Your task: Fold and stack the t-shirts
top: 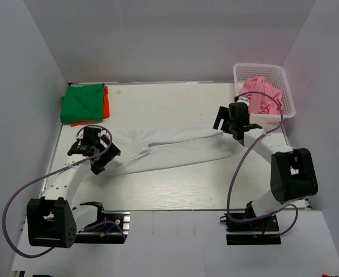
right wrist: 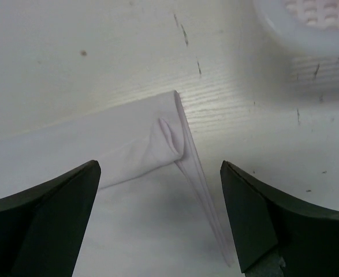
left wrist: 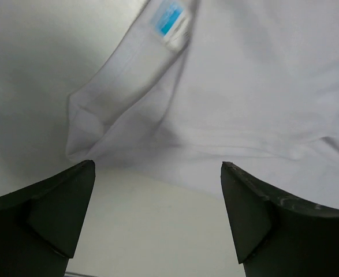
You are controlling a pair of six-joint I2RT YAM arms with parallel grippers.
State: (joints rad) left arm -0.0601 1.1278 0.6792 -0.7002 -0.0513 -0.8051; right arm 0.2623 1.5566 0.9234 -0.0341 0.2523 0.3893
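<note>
A white t-shirt (top: 175,151), folded lengthwise into a long strip, lies across the middle of the table. My left gripper (top: 100,154) hovers open at the strip's left end; the left wrist view shows the collar with its blue neck label (left wrist: 170,20) just beyond the open gripper (left wrist: 157,173). At the right end my right gripper (top: 227,124) is open above the folded hem corner (right wrist: 172,141), nothing between its fingers (right wrist: 256,219). A folded green t-shirt (top: 84,103) lies on an orange one (top: 106,107) at the back left. The pink t-shirt (top: 261,99) is crumpled in the basket.
The white lattice basket (top: 265,71) stands at the back right corner, its rim (right wrist: 308,34) showing just beyond the right gripper. White walls close in the table on three sides. Purple cables loop beside both arms.
</note>
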